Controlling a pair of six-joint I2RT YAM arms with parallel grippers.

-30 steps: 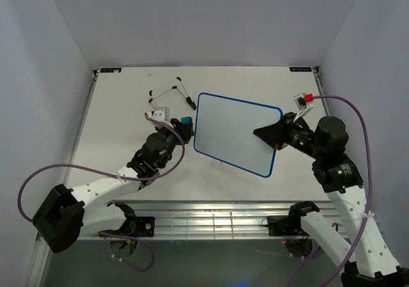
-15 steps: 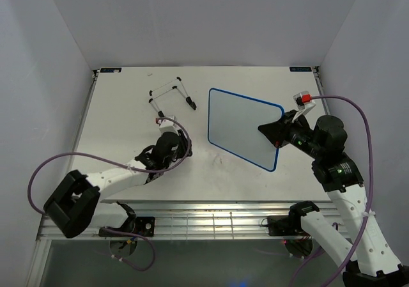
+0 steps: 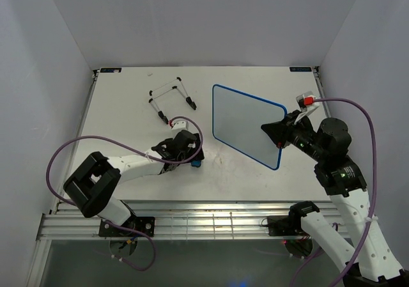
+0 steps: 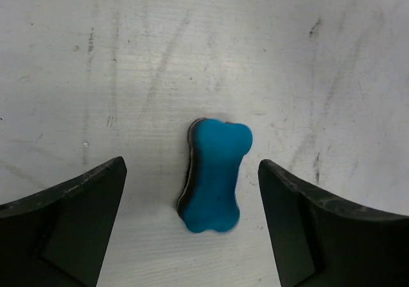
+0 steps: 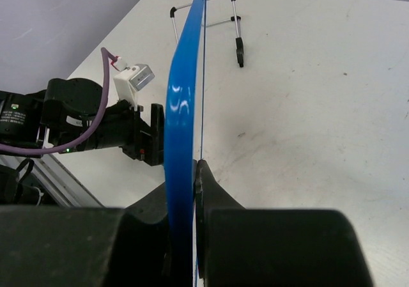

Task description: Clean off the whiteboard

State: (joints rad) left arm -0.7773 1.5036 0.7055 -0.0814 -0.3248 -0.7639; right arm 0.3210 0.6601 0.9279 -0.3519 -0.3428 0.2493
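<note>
Right gripper (image 3: 276,133) clamped on whiteboard (image 3: 246,124) edge, holding it tilted above desk (image 3: 128,108), face blank. Left gripper (image 4: 192,165) wide open, empty; eraser (image 4: 214,175) on desk between jaws. Likely wrap-up: next, move left gripper away from eraser.

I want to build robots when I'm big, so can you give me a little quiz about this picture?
1. True or false: the eraser lies on the table between the open fingers of the left gripper.
2. What does the right gripper hold? A the eraser, B the whiteboard, C nothing.
3. Fill in: the eraser's colour is ___.

Key: 1 true. 2 B, it is clamped on the whiteboard's edge. 3 blue.
</note>
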